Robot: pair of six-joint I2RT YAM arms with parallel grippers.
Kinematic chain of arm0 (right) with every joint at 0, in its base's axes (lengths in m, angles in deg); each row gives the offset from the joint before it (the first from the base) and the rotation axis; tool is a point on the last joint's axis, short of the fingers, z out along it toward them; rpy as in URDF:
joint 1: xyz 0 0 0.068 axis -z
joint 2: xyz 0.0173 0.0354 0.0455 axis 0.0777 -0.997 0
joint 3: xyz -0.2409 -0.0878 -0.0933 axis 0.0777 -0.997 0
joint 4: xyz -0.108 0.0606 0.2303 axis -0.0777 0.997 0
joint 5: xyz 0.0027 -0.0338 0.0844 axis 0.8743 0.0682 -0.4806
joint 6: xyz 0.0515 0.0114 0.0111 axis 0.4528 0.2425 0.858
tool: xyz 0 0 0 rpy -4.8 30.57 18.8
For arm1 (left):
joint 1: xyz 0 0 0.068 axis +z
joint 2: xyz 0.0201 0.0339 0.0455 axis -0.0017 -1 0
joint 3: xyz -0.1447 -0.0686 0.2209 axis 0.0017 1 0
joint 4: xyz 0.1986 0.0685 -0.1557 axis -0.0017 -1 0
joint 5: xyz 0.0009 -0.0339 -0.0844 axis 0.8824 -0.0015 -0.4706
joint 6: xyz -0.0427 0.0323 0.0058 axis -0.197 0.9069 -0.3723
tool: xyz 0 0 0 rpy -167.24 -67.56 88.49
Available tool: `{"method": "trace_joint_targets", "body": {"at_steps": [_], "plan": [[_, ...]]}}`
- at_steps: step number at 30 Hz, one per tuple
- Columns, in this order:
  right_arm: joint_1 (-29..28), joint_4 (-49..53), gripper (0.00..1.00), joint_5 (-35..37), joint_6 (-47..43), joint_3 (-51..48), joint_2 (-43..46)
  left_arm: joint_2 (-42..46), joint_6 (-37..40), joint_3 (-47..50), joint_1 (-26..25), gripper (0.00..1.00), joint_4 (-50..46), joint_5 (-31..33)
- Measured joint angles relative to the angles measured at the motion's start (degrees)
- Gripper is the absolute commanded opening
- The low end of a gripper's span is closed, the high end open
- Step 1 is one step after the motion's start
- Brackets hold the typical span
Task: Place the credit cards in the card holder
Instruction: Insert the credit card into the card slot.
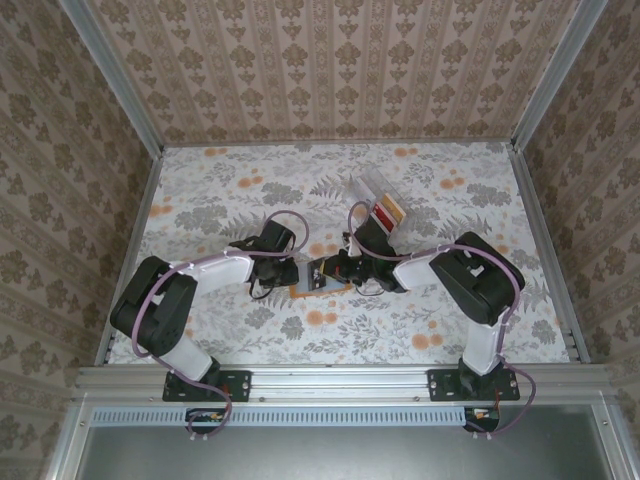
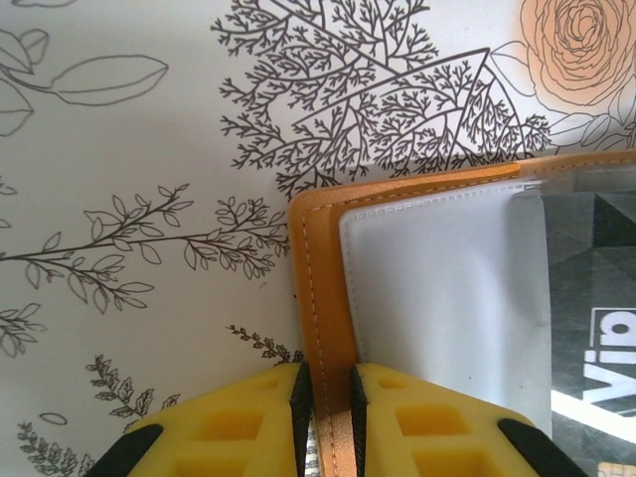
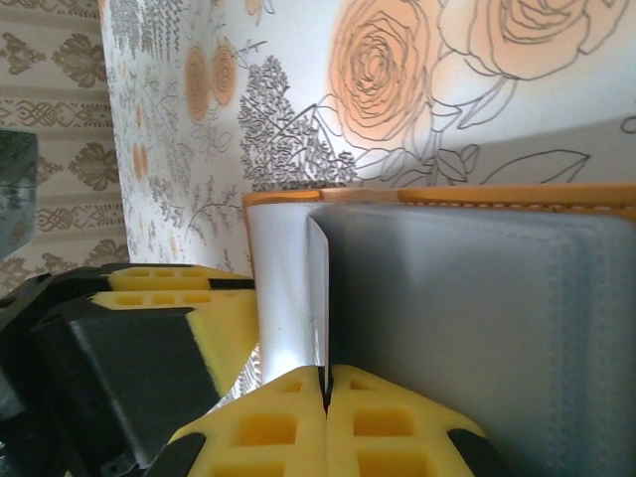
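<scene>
Card holder [image 2: 320, 298]: left tool [image 2: 329, 412] is part open over its orange edge, and right tool [image 3: 325, 393] is clenched on a thin inner leaf [image 3: 324, 318]; the holder lies open at the middle of the bench [image 1: 230, 190]. Recommend pinning the cover flat and raising the leaf gently, just enough to open a slot.

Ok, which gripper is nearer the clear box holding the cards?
Right. The right gripper pinches the card holder on the side next to the clear box; the left gripper is part open at the holder's opposite edge, farther from the box.
</scene>
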Motion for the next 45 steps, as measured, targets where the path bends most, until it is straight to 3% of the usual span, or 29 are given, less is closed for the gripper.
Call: {"method": "trace_joint_targets", "body": {"at_steps": [4, 8, 12, 14, 20, 24, 37, 45], "plan": [[-0.1, 0.1, 0.00, -0.1, -0.1, 0.6, -0.9, 0.0, 0.0, -0.2, 0.0, 0.28, -0.7, 0.5], [-1.1, 3.1, 0.00, 1.2, -1.2, 2.5, -1.2, 1.0, 0.0, -0.2, 0.0, 0.40, -2.1, 1.8], [-2.3, 6.4, 0.01, 2.4, -2.7, 4.5, -1.2, 2.2, 0.0, -0.2, 0.6, 0.42, -3.7, 2.6], [-2.8, 7.2, 0.01, 2.7, -3.1, 4.9, -1.2, 2.3, 0.0, -0.2, 0.9, 0.42, -3.6, 2.5], [-3.3, 9.1, 0.02, 2.7, -3.5, 6.2, -1.6, 2.1, -0.1, -0.2, 1.5, 0.26, -2.6, 0.9], [-3.5, 10.7, 0.02, 2.3, -4.0, 7.3, -1.6, 1.0, -0.2, -0.2, 1.8, 0.21, -2.4, 0.7], [-3.9, 15.4, 0.06, 0.7, -6.3, 10.4, -2.4, 0.5, -0.3, -0.2, 1.9, 0.19, -1.7, 0.6], [-5.8, 15.0, 0.07, 2.1, -2.1, 12.3, -4.5, 0.5, -2.2, 0.2, 2.3, 0.19, -1.0, 0.1]]}}
